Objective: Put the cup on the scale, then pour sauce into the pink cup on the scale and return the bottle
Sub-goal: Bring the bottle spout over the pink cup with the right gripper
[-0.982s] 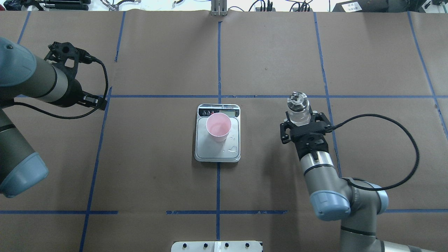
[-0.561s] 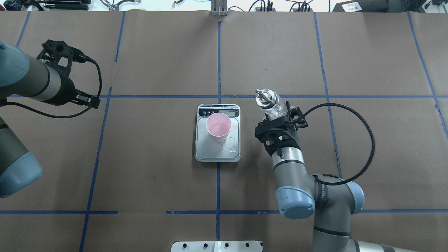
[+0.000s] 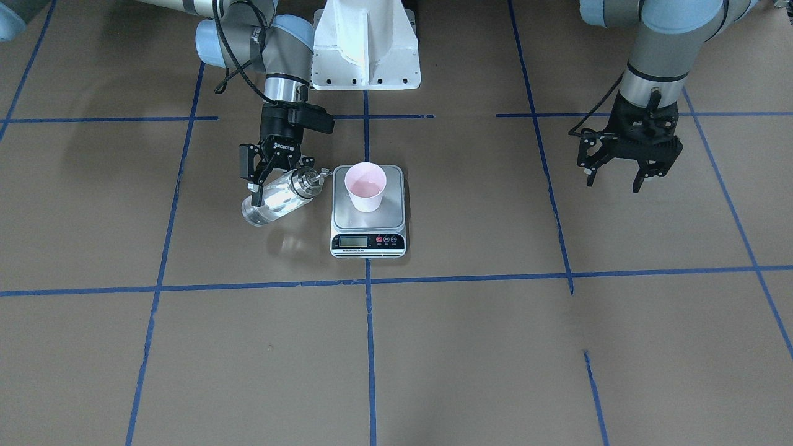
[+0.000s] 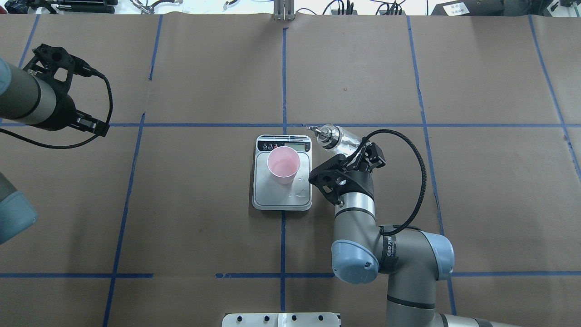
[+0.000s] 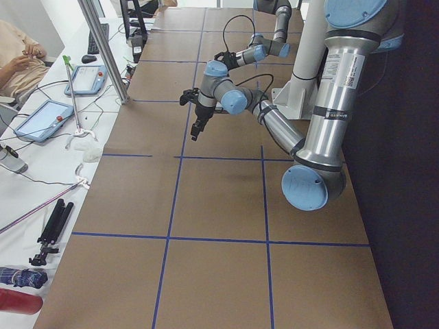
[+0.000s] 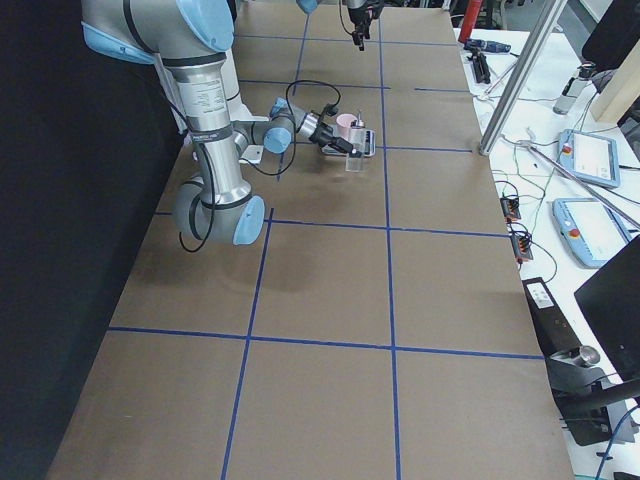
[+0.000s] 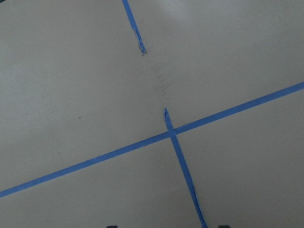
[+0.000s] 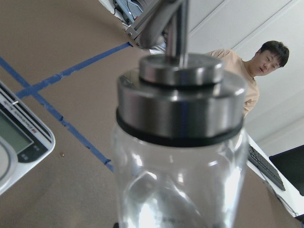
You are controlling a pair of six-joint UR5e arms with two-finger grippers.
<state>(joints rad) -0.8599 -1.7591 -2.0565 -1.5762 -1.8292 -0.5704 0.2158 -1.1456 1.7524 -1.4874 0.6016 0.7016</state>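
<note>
The pale pink cup [image 4: 283, 164] stands upright on the silver scale [image 4: 272, 196], also in the front view: cup [image 3: 365, 186], scale [image 3: 369, 243]. My right gripper [image 4: 356, 148] is shut on the clear glass bottle [image 4: 341, 137], just right of the scale. The bottle is tilted about halfway over, its silver spout [image 4: 314, 129] pointing at the scale's far right corner, short of the cup. Clear liquid shows inside the bottle [image 3: 277, 199]. The right wrist view fills with the bottle's collar [image 8: 181, 102]. My left gripper [image 3: 614, 179] is open and empty, far to the left.
Small clear droplets [image 4: 300, 195] lie on the scale plate beside the cup. Blue tape lines [image 4: 283, 81] cross the brown table. The robot base [image 3: 365, 43] stands on the near side of the scale. An operator [image 8: 259, 64] sits beyond the table's far side.
My right arm has carried the bottle left toward the scale and tipped it from near upright to about halfway over, spout toward the cup. My left arm has drawn back further left.
</note>
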